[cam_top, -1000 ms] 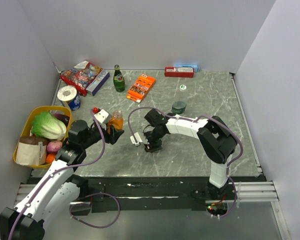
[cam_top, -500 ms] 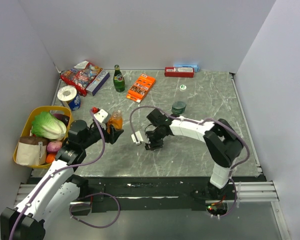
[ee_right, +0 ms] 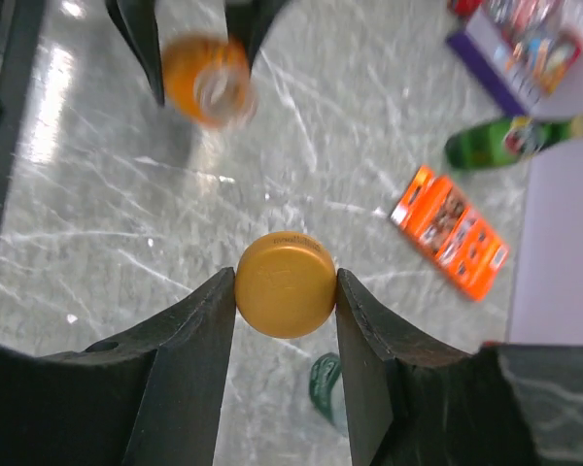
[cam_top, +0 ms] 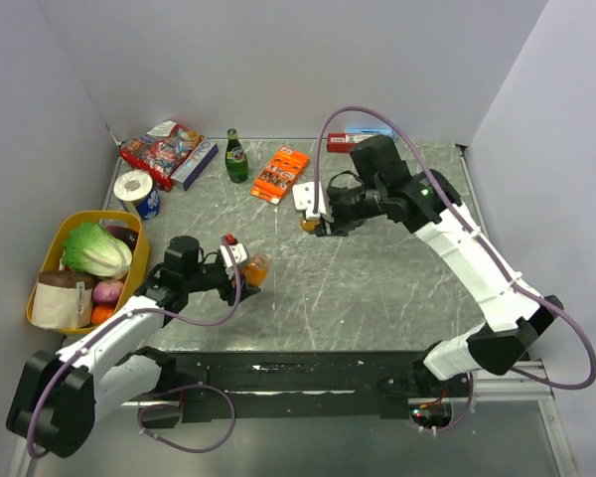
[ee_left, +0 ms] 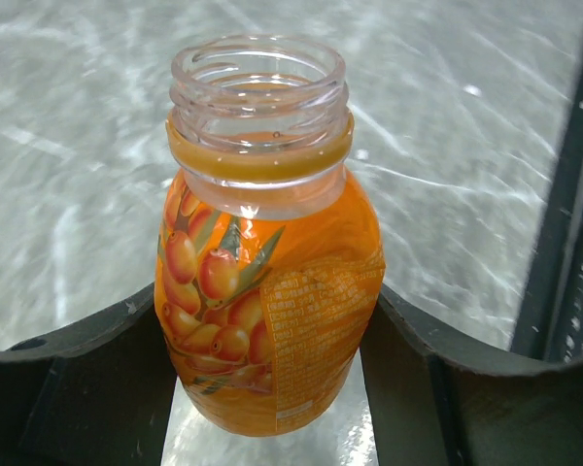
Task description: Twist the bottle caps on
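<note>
The step in hand is bringing the orange cap (ee_right: pixel 285 283) to its bottle. The right jaws are closed on the cap, one jaw against each side of its rim. They hold it in the air above the surface (cam_top: pixel 377 288), with its top face toward the wrist camera.

The left jaws are closed around the labelled belly of the orange bottle (ee_left: pixel 260 252), standing fairly wide because of its girth, near the front left of the surface. The bottle's mouth is open and its threads are bare. From above it seems to lean rather than stand upright, and whether its base rests on the surface cannot be told. Cap and bottle are well apart.

The next move likely calls for carrying the cap over the open mouth and squaring its face to the neck, matching whatever lean the bottle has. The cap then needs setting lightly on the threads before any turn. The left jaws would have to keep the bottle from spinning while the right wrist rotates, since a crooked start could cross the threads.

A dark green lid on a clear jar shows partly beneath the right jaws.
</note>
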